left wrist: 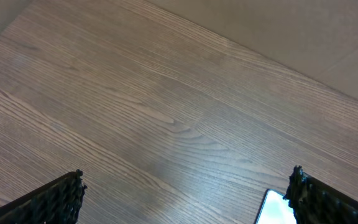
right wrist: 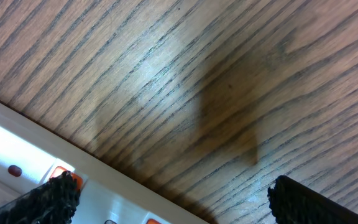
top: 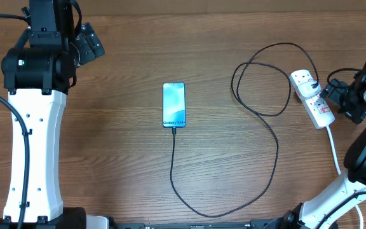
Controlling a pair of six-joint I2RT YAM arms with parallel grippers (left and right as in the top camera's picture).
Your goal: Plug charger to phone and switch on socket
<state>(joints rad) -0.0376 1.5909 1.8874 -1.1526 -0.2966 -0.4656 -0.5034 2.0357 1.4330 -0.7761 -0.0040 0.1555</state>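
The phone (top: 173, 105) lies flat mid-table, its screen lit blue with dark text at the near end. The charger cable (top: 265, 184) meets that near end, loops toward me and right, then curls up to a white plug (top: 315, 87) in the white socket strip (top: 321, 113). My right gripper (top: 333, 94) hovers open just right of the strip. In the right wrist view its left finger (right wrist: 48, 199) overlaps the socket (right wrist: 123, 199) beside an orange switch (right wrist: 58, 171). My left gripper (top: 91, 41) is open at the far left. A corner of the phone (left wrist: 273, 210) shows by its right finger.
The socket's thick white cord (top: 334, 152) runs toward the near right, past my right arm's white base. My left arm's white link (top: 33, 152) fills the left side. Bare wooden tabletop (top: 107, 127) lies between the left arm and the phone.
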